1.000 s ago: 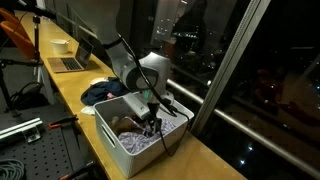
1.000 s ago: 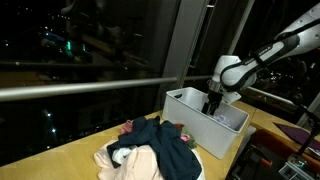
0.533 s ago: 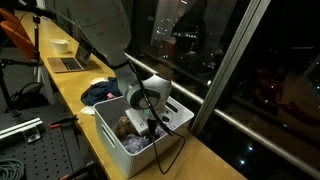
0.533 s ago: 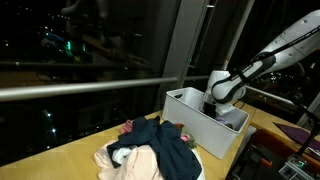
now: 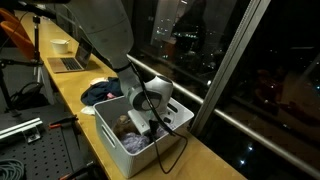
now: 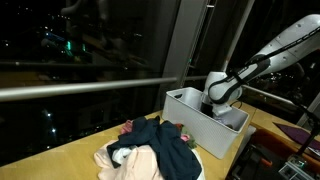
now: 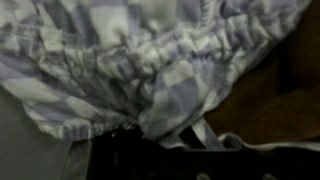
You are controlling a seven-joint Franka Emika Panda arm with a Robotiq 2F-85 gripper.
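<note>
Down inside the white bin [image 5: 108, 138], near the window-side edge of the worktop [image 5: 68, 98], my pincer [image 5: 150, 120] sits buried in a blue-and-white checked cloth [image 7: 150, 60]. Fabric bunches against its dark fingers, and I cannot tell whether they pinch it. A clothes heap [image 6: 150, 152] lies beside the bin.

Dim, warm indoor lighting; wrist view blurred and murky.

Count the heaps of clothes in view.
2. A loose heap lies on the counter beside the white bin; a second heap lies in the bin under the gripper. More may be hidden deeper inside.
</note>
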